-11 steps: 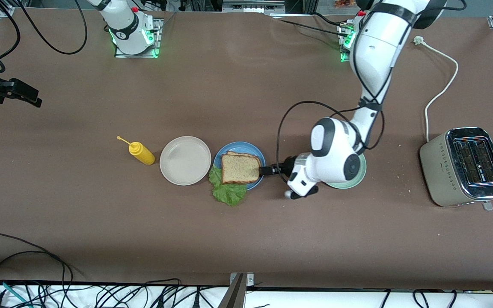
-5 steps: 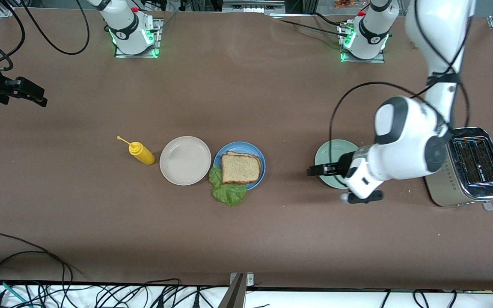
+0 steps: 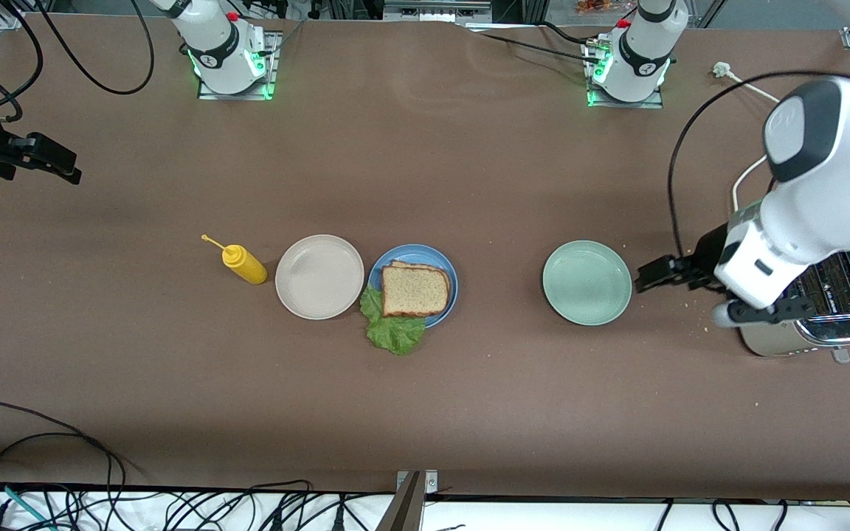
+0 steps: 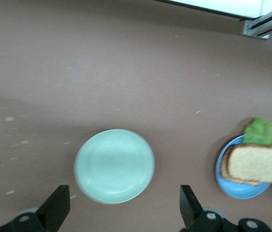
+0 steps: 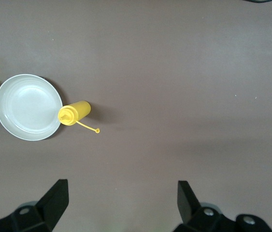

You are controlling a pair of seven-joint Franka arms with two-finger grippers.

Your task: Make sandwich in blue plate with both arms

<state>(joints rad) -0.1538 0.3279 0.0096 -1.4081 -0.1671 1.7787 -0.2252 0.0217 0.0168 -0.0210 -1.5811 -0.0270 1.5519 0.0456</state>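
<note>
Two bread slices stacked on the blue plate [image 3: 446, 267], lettuce [image 3: 394, 330] poking toward the camera, left end effector [image 3: 654, 274] having withdrawn toasterward, spread empty, right end effector [image 3: 52, 161] waiting, spread.

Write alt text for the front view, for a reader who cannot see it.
A finished sandwich sits on the blue plate, lettuce spilling over its rim, between a beige plate and a pale green plate. The left gripper hangs open beside the toaster; the right gripper waits open at the right arm's table end, a mustard bottle beside the beige plate.
</note>
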